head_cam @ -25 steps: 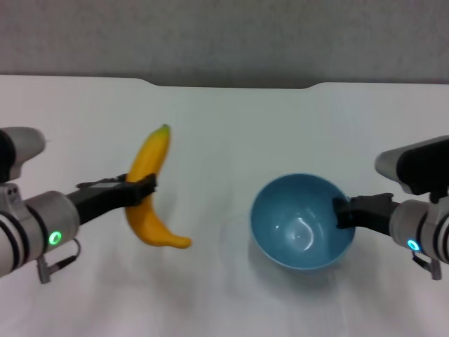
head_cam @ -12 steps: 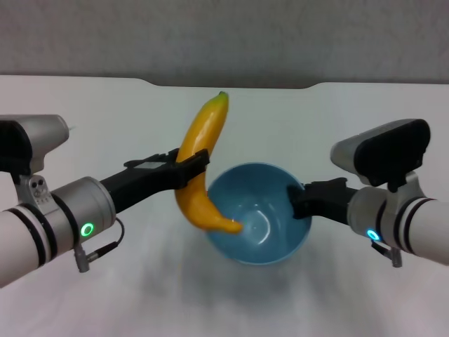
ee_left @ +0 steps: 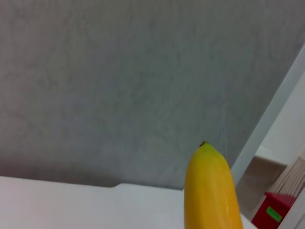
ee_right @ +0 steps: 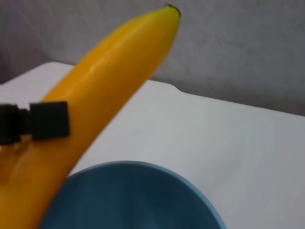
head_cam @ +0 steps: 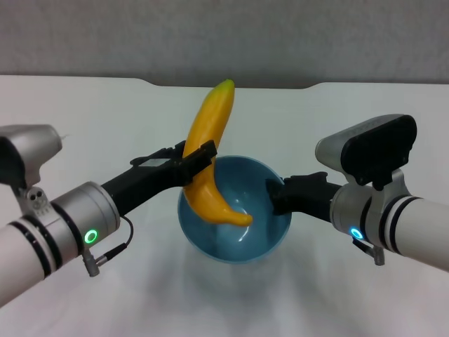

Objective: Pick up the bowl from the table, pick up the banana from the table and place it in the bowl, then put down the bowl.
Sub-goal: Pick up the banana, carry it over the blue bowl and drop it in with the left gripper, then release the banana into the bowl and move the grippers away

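Banana going into the bowl
Left tool [head_cam: 198, 159] grips banana [head_cam: 207, 160]; right tool [head_cam: 276, 198] clamps bowl [head_cam: 235, 242]; lowering further before release seems wise.

Bowl [head_cam: 235, 239]: you see a round, smooth light-blue bowl, glossy inside and unmarked, sitting upright and lifted above the counter [head_cam: 84, 126], its shadow on the white surface beneath; the right pincer [head_cam: 275, 196] clamps its rim on the robot's right side.
Banana [head_cam: 207, 154]: yellow-orange, curved, smooth-skinned, standing steeply with one tip pointing up and away and the lower tip dipping inside the bowl near its middle; the left pincer [head_cam: 198, 160] grips it around mid-length.
Banana versus bowl: you can see the banana is longer than the bowl is wide, most of it rising above the rim.
Counter: plain white, flat, with a shallow cut-out along its far edge.
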You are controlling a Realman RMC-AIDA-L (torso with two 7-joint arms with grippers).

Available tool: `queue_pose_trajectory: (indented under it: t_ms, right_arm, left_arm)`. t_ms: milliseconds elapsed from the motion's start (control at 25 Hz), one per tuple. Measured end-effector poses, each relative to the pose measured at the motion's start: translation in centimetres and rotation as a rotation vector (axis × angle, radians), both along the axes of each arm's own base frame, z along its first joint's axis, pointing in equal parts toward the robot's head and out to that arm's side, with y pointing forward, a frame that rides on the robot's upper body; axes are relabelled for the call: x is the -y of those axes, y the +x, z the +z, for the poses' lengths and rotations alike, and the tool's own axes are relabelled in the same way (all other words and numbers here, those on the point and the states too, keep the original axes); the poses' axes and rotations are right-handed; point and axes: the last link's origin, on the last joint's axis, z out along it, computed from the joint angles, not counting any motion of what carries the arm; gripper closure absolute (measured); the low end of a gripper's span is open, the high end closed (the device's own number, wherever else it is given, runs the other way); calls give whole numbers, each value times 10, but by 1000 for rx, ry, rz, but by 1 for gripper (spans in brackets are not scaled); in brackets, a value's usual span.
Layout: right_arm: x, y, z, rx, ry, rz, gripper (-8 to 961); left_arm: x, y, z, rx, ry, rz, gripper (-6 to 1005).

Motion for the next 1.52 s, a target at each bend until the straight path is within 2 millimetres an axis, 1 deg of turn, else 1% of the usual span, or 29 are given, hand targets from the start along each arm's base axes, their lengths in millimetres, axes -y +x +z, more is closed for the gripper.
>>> queue_pose_trajectory:
  t_ms: [280, 480, 920, 1080, 1160, 1280, 1360, 1440, 1480, 1520]
  right_arm:
    - [2, -6, 2, -15, 5, 15, 904]
    - [2, -6, 5, -19, 11, 14, 904]
    - [1, -7, 6, -21, 17, 17, 902]
    - [1, -6, 7, -21, 21, 14, 902]
    - [0, 0, 10, -19, 30, -1, 901]
    - [-2, 11, 17, -12, 45, -36, 901]
    - [-5, 18, 22, -3, 44, -68, 901]
    - [-9, 22, 25, 8, 33, -95, 901]
    - [-12, 23, 27, 10, 29, -106, 900]
    - [-17, 21, 29, 5, 24, -116, 900]
  left_arm:
    - [4, -12, -2, 38, 34, -38, 466]
    - [5, -19, -4, 57, 44, -41, 448]
    - [8, -16, -10, 51, 45, -84, 407]
    - [7, -16, -7, 66, 58, -79, 277]
    - [5, -20, -2, 59, 75, -72, 216]
    - [1, -31, 6, 25, 103, -39, 133]
    - [-2, -44, 11, -36, 120, 5, 78]
    - [-6, -54, 15, -104, 128, 46, 89]
    - [-6, -54, 15, -104, 128, 46, 89]
    - [-9, -67, 20, -181, 131, 100, 89]
